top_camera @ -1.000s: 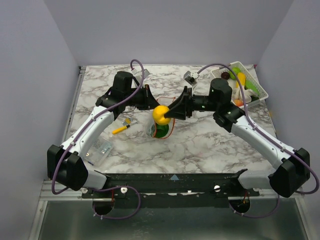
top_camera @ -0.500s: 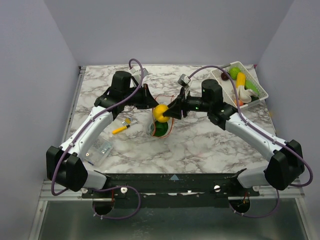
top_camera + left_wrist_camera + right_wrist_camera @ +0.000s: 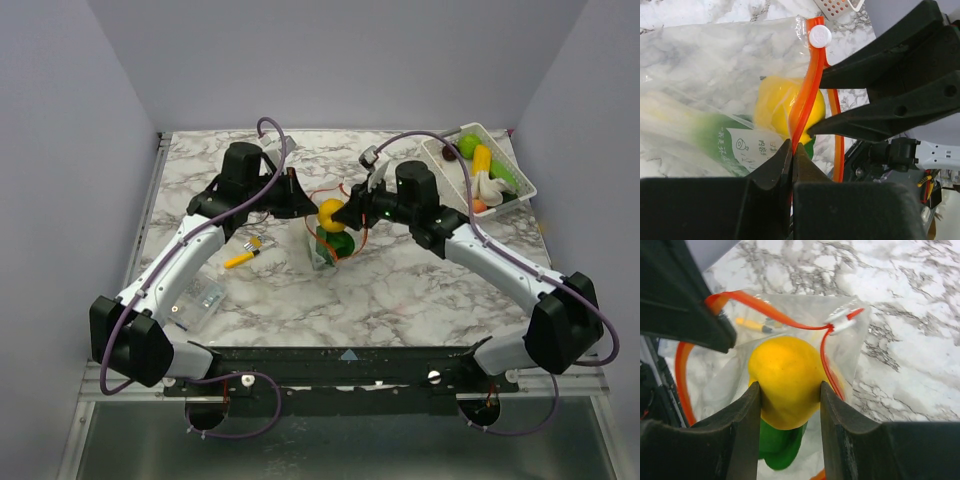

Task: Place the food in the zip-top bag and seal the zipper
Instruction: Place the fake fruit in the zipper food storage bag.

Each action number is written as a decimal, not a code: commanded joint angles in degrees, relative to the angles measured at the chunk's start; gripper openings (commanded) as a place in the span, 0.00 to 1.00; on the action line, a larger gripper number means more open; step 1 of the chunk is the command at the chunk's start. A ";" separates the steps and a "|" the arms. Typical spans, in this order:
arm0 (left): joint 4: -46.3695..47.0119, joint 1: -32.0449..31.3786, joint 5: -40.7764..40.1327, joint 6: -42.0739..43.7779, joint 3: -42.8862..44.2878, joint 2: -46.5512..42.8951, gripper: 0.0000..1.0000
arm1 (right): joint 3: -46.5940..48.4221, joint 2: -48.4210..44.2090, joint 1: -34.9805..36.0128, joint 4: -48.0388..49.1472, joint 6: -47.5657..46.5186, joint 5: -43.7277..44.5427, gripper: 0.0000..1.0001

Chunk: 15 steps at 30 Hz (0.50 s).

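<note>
Pinching the zipper (image 3: 805,100) in the fully closed left jaws, with the white slider (image 3: 819,36) further along the strip, and holding up the mouth of the zip-top bag (image 3: 705,65) at mid-desk (image 3: 400,290). Gripping a yellow toy fruit (image 3: 785,380) between the half-open right jaws, at the bag's mouth, the red-orange strip looping round it. Beneath it, inside the bag, a green toy (image 3: 777,447). Far right, in the white basket (image 3: 528,183), more toy food (image 3: 482,160). Left of the bag, on the desk, a yellow marker pen (image 3: 243,257).

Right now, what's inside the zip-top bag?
A green toy vegetable lies low in the bag. A yellow fruit, gripped by the right gripper, sits in the open mouth above it. The fruit and creased plastic hide anything else beneath.
</note>
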 commanded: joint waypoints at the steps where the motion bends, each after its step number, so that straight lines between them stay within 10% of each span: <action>1: 0.43 -0.29 3.00 -0.36 0.19 -1.75 0.00 | 2.82 2.30 3.19 0.77 4.43 13.41 0.41; 15: 2.17 -0.34 4.38 -1.72 -0.93 -1.59 0.00 | 8.79 12.32 11.65 -2.26 21.42 31.64 0.64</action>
